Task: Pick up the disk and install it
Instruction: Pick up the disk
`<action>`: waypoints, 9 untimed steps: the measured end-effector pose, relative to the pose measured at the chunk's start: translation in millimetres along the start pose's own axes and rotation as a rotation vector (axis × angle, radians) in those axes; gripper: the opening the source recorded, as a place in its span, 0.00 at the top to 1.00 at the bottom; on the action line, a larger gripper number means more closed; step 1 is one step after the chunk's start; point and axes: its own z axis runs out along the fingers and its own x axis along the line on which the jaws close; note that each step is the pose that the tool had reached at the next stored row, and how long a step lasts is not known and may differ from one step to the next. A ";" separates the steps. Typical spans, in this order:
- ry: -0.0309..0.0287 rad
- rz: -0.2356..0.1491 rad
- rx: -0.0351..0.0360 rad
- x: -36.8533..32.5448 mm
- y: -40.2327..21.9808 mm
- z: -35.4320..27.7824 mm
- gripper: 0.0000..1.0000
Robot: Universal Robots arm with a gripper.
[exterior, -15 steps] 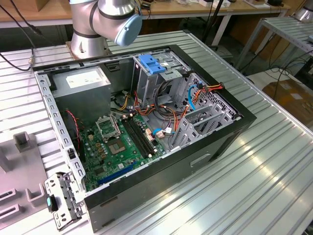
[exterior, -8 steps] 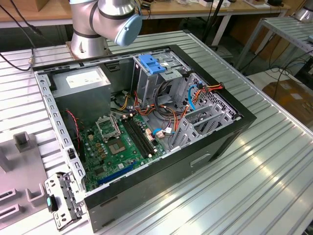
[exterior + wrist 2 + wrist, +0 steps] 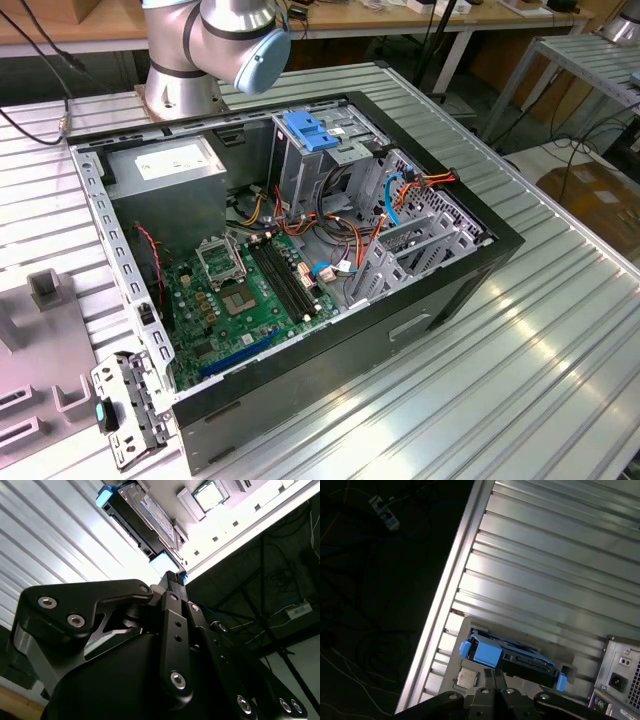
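The counter [image 3: 520, 380] is ribbed bare metal with a bright gloss. The disk [image 3: 147, 512] has a silver metal face, a matt black edge and smooth blue plastic rails. The tool [image 3: 172, 577] is smooth black with shiny screws. The computer case [image 3: 350, 390] is matt black outside and dull grey sheet metal inside.

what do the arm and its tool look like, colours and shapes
The arm is made of rounded silver-grey metal joints, one closed by a light blue round cap. The tool is matte black, built of flat angular links fastened with small silver screws.
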 end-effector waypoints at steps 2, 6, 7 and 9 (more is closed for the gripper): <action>0.0010 -0.045 0.0000 0.0 0.0 0.0 0.89; 0.0027 -0.115 0.0000 0.0 0.0 0.0 0.89; 0.0030 -0.128 0.0000 0.0 0.0 0.0 0.89; 0.0037 -0.159 0.0000 0.0 0.0 0.0 0.89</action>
